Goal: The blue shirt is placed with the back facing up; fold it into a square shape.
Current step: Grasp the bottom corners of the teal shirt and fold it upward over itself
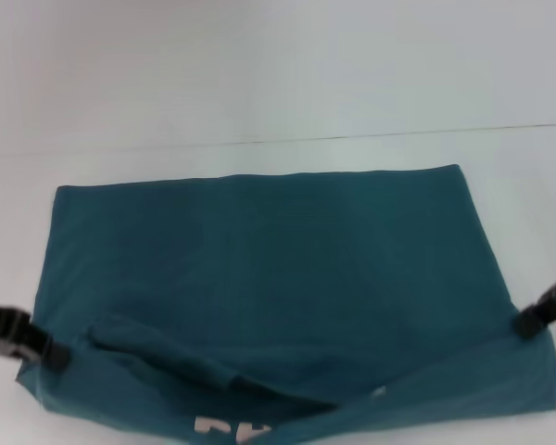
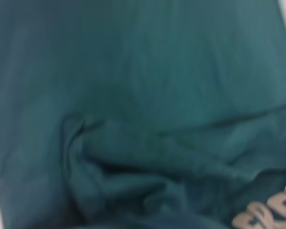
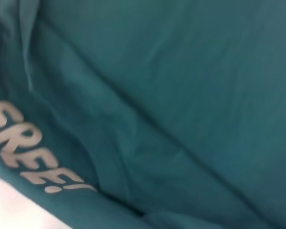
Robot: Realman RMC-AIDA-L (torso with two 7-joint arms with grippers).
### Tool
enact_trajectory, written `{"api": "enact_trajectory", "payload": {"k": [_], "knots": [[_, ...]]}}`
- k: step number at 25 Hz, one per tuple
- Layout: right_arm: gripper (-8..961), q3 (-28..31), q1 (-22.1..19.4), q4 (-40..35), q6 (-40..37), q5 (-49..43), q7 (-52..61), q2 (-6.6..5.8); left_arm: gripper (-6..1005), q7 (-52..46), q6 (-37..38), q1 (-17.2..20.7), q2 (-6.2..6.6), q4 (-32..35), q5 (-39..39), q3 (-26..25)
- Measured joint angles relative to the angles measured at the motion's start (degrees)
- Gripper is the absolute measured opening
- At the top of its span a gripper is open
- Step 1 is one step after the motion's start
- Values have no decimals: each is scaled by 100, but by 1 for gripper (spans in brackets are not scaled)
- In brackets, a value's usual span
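While its plain side faces up across most of its spread, the blue shirt [image 1: 278,269] lies flat on the white counter [image 1: 287,74], its far edge straight and its near part lifted and rumpled into loose folds. White block lettering [image 1: 227,429] shows on the turned-up underside at the near edge, and both wrist views catch pieces of it among the creases. At the shirt's near left corner sits the left tool [image 1: 54,355], closed on the cloth, and at the near right corner the right tool [image 1: 526,324] likewise pinches the fabric edge.
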Motion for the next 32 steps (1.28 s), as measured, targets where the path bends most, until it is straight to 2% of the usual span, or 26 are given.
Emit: {"api": "enact_trajectory", "payload": {"k": [6,16,21,25,32], "knots": [[31,341,89,-151,258,18,153,25,61,-173,-449,18,22,164,-724,-256],[31,676,100,-142,1136,21,252,4,61,-289,-1615,16,-30,49,-1354,-262],[31,628,116,-28,1708,13,257,107,61,-248,-2399,-14,-58,-324,-1765,-149],[32,627,128,248,2151,2,256,132,61,-243,-2847,25,-121,-369,-1925,24],[32,655,294,1163,3067,17,255,36,61,-285,-3563,7,-137,-486,-1931,431]]}}
